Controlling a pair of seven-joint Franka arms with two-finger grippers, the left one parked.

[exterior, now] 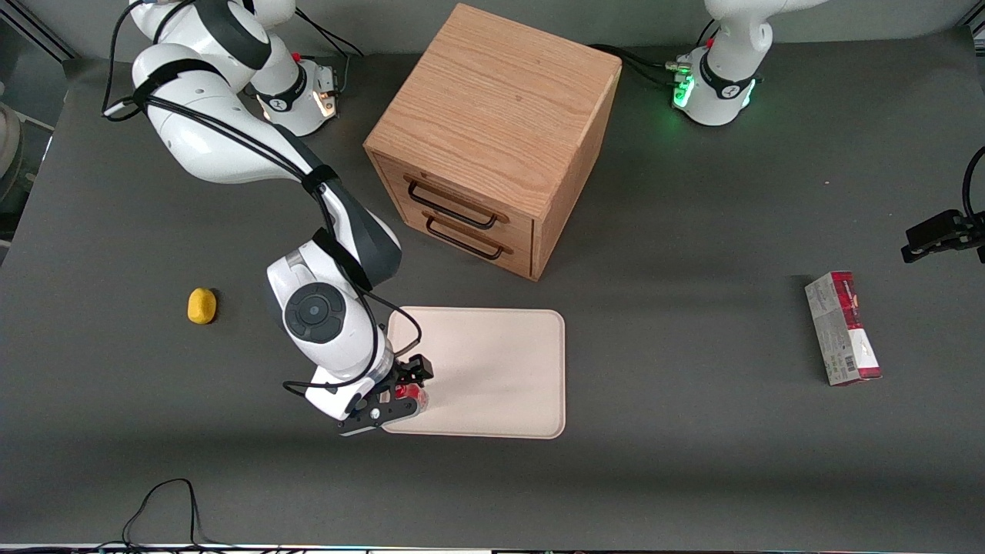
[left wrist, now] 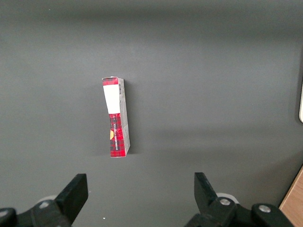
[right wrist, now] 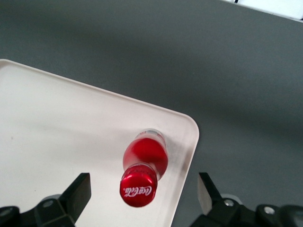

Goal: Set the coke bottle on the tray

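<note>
Coke bottle (right wrist: 144, 169) stood upright at tray (right wrist: 57, 142) corner, near rim. Fingers (right wrist: 80, 191) spread apart, bottle released. Gripper (exterior: 400, 392) retreat judged next.

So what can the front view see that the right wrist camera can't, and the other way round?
Only the front view shows the cabinet, the yellow lump, the carton and the whole tray. Only the right wrist view shows the bottle's cap lettering and the open gripper with its fingers clear of the bottle. Both show the bottle standing on the tray near a corner, with the gripper above it.
</note>
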